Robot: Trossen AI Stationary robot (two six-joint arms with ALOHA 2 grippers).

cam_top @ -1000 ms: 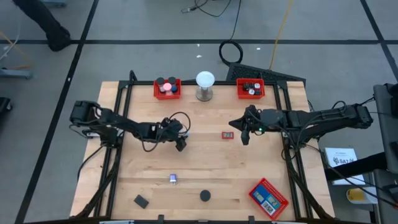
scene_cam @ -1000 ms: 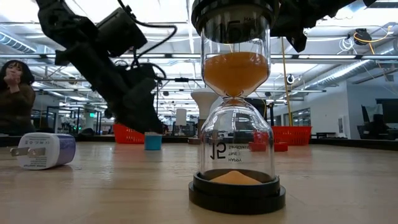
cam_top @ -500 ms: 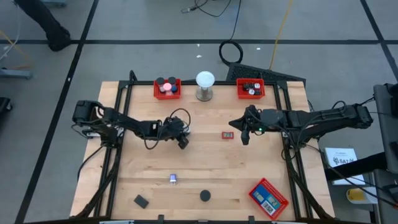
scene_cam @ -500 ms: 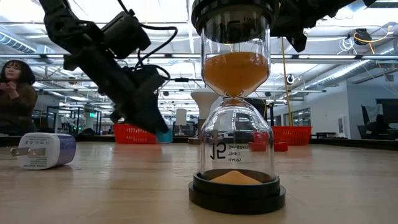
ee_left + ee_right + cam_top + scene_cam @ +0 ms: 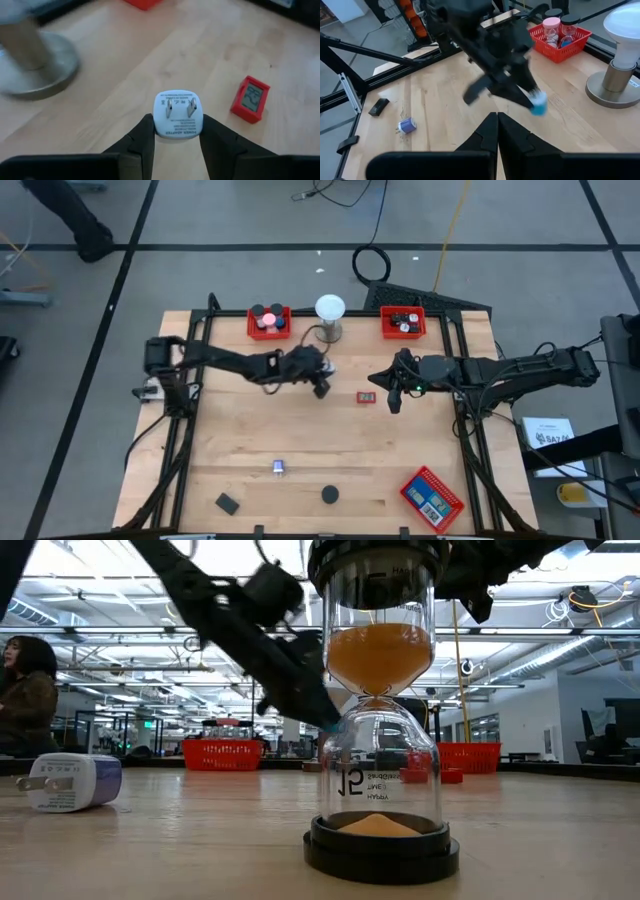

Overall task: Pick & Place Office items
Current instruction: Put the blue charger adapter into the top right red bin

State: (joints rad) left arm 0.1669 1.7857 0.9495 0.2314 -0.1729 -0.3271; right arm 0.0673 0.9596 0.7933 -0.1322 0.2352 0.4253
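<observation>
- My left gripper (image 5: 172,131) is pinching a small power adapter (image 5: 178,113) between its two dark fingers, with the white face and two metal prongs pointing back toward the wrist. It hangs above the bare wood, near the lamp base (image 5: 35,62) and well short of any tray.
- To do this carry well, I would keep the squeeze steady. The adapter's sides are smooth, rounded plastic, and a slick shell like that could twist if I swing fast.
- In the right wrist view its body shows light blue (image 5: 538,103), so I hold a blue shell with a white end cap.
- From above, my left gripper (image 5: 319,385) sits between the left back tray (image 5: 270,322) and the small red timer (image 5: 366,397) lying flat on the table (image 5: 300,480).
- Where the next move is headed I cannot tell. I should come in high and only then lower.
- My right gripper (image 5: 497,131) waits with fingers pressed together and holding nothing, just beyond the timer.
- The sand timer (image 5: 380,710) is clear glass on a black base. A second adapter (image 5: 72,782) lies on its side nearby.
</observation>
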